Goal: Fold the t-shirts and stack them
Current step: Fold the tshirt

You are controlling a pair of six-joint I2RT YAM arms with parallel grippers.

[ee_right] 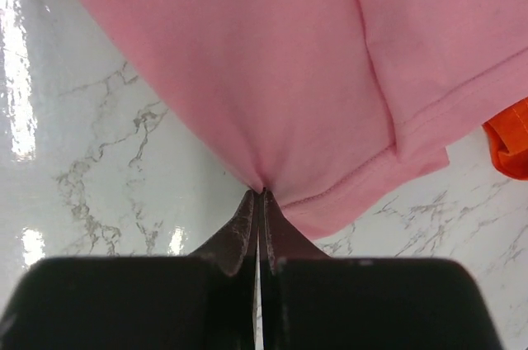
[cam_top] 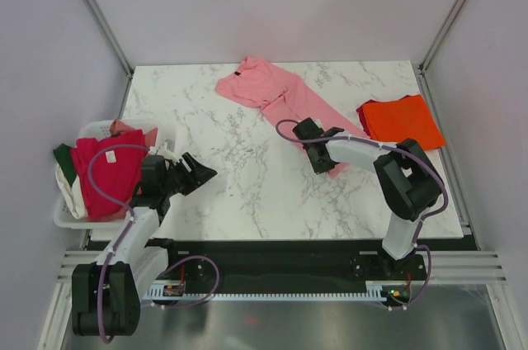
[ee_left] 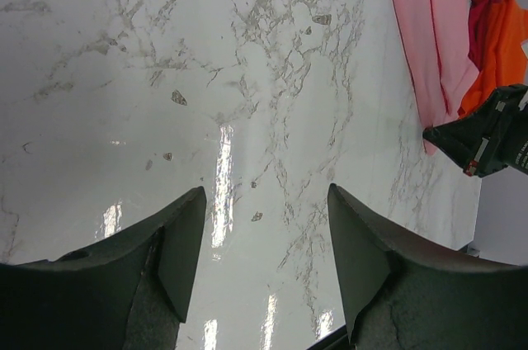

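Your right jaws are pressed together on a pinch of the pink t-shirt. They grip a small fold of cloth along the shirt's left-hand edge. Your left jaws stand apart with nothing between them, over bare tabletop just beside the white basket.

The pink t-shirt lies rumpled rather than flat. Its long axis runs diagonally, from the collar at the far centre down toward the near right. The orange t-shirt sits folded near the right edge, close beside the pink one. A crimson t-shirt is heaped in the basket, with dark green cloth and cream cloth at its left.

The tabletop is glossy white marble with grey veins. Pale lilac walls and metal frame posts enclose it.
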